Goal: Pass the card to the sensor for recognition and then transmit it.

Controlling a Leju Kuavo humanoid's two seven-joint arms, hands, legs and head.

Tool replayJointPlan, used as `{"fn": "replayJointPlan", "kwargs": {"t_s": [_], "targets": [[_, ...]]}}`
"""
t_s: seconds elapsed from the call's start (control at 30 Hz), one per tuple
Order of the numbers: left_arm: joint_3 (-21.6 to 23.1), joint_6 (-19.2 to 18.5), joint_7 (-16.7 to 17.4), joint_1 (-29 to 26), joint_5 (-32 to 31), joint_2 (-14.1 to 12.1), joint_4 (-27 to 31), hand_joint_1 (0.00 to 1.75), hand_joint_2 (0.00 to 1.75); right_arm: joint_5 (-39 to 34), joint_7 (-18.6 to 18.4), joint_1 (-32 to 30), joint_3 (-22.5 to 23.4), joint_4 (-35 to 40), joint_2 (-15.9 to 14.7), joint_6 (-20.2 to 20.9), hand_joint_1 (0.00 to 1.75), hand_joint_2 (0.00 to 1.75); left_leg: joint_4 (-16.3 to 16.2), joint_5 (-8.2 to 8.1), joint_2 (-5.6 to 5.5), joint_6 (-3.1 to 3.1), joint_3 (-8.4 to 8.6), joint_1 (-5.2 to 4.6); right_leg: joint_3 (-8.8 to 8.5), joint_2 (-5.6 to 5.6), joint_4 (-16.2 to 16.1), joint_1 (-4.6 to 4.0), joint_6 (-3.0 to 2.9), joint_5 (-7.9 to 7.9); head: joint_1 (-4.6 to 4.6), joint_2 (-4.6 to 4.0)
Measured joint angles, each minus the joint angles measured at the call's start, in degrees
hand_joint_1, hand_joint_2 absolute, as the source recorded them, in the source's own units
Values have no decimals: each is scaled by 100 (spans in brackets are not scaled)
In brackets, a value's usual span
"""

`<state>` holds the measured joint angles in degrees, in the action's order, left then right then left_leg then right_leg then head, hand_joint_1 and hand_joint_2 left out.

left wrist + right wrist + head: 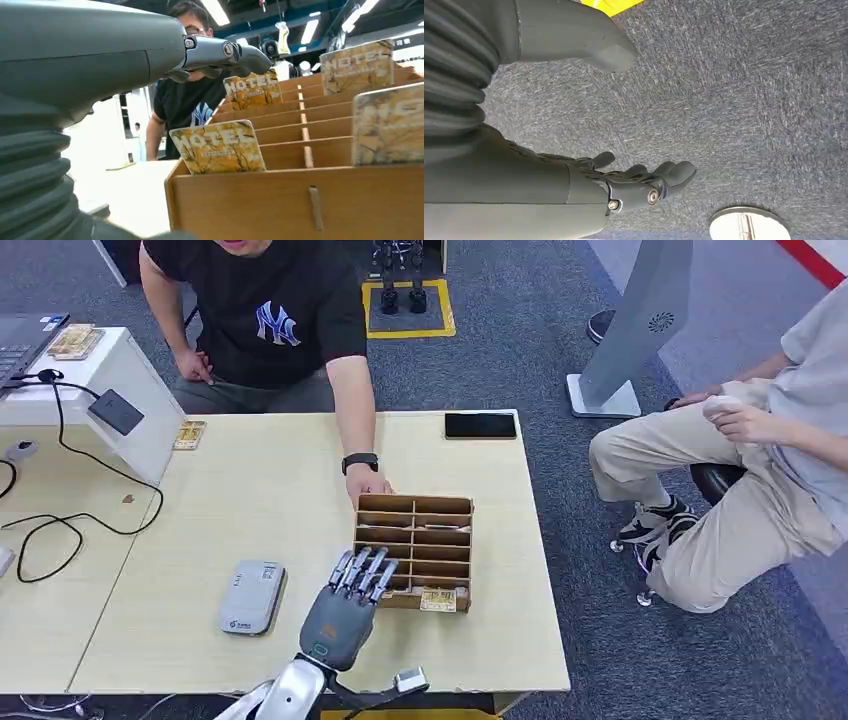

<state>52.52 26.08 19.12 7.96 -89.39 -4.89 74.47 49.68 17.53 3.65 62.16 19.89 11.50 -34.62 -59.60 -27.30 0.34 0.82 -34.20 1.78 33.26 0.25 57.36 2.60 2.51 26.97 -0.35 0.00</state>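
Card stands apparently just beside left hand.

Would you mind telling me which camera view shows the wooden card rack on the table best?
The head view: the whole wooden card rack shows from above, compartments and all, with the left hand at its near edge. The left wrist view gives its front wall and upright cards close up. The right wrist view faces carpet.

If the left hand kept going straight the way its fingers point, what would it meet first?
Probably the wooden card box: the left hand hovers at its near-left edge, fingers pointing across the slots. Height is unclear; it may hit an upright card first.
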Motion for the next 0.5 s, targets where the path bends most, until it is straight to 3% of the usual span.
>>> {"fn": "replayJointPlan", "kwargs": {"t_s": [0.07,0.17,0.5], "targets": [[-346,-44,-343,-155,15,210,0,175,175,7,-9,0,0,0,0,0,0,175,0,0,0,0,-2,-1,0,0,0,0,0,0,4,0],[-691,-44,-539,-276,22,417,0,175,175,11,-9,1,0,0,0,-2,0,175,0,-1,0,-1,-2,-1,0,-1,0,1,0,0,0,0],[-1169,-44,-596,-381,9,714,-68,175,175,90,-24,6,0,0,0,0,0,175,0,0,-1,-1,1,0,-3,-2,0,0,0,0,0,0]]}}
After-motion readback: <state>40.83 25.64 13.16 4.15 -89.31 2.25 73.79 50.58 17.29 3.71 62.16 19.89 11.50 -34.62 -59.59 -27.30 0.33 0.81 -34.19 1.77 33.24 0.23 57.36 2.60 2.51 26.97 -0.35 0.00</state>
